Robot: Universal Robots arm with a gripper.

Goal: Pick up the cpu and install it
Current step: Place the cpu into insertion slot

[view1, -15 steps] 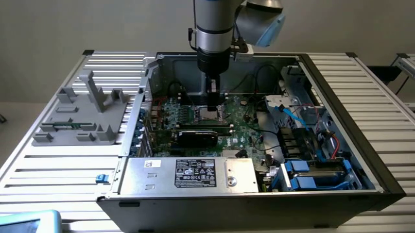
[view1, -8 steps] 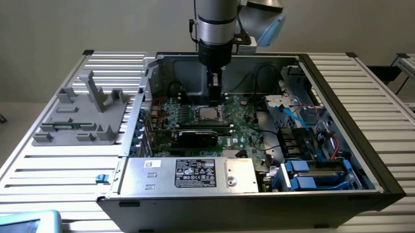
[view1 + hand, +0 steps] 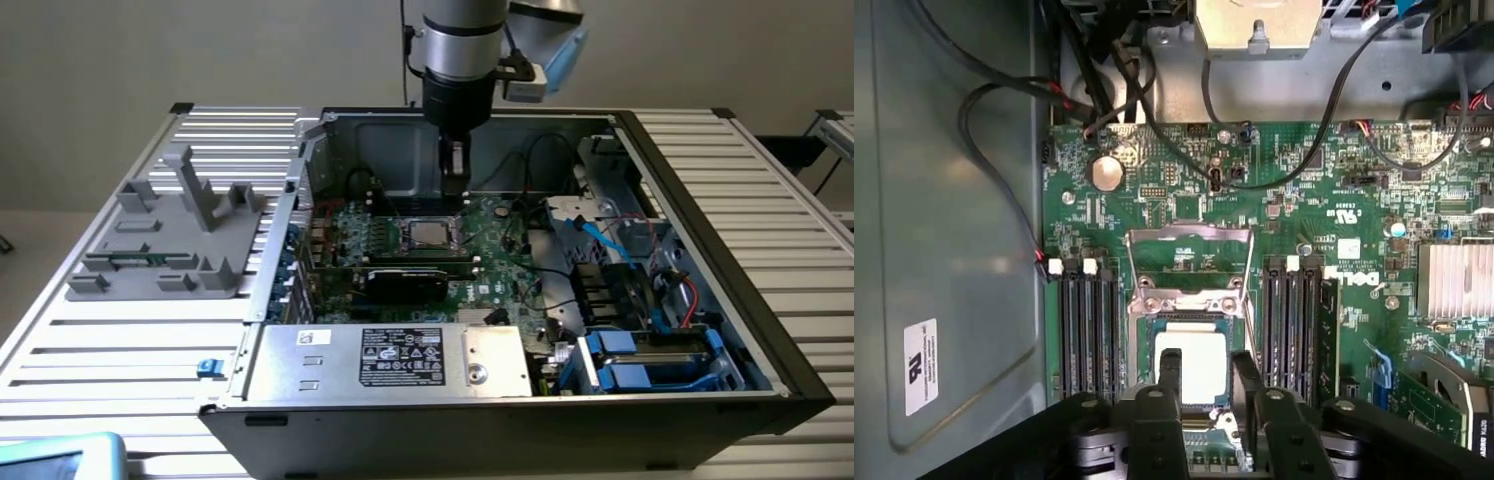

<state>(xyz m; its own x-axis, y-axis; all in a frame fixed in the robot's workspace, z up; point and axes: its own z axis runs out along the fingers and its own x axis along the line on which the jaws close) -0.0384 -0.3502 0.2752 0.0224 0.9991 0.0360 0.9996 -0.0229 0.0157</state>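
Silver-topped and square, the cpu (image 3: 1202, 382) lies flat in its socket (image 3: 1144, 345) on the green circuit board (image 3: 1294, 190) of an opened computer case (image 3: 694, 190). The socket's hinged metal frame (image 3: 1189, 240) is swung up and open beyond it. The gripper (image 3: 1206, 356) points straight down over the board, with the chip directly beneath it. In the exterior view the arm's black tool (image 3: 454, 195) hangs just above and behind the socket. Its two fingers (image 3: 1169, 372) stand apart with a gap between them, through which the chip's bright top shows. One finger overlaps the chip's edge, so they appear to hover over it rather than clamp its sides, with nothing between them. Being square, the chip offers no long axis; rows of black memory slots (image 3: 1089, 320) flank the socket on both sides. "DELL" (image 3: 1354, 283) is printed in white on the board. A white sticker (image 3: 920, 365) on the case wall and the black label (image 3: 400, 357) on the power supply box (image 3: 494, 360) carry print too small to read.
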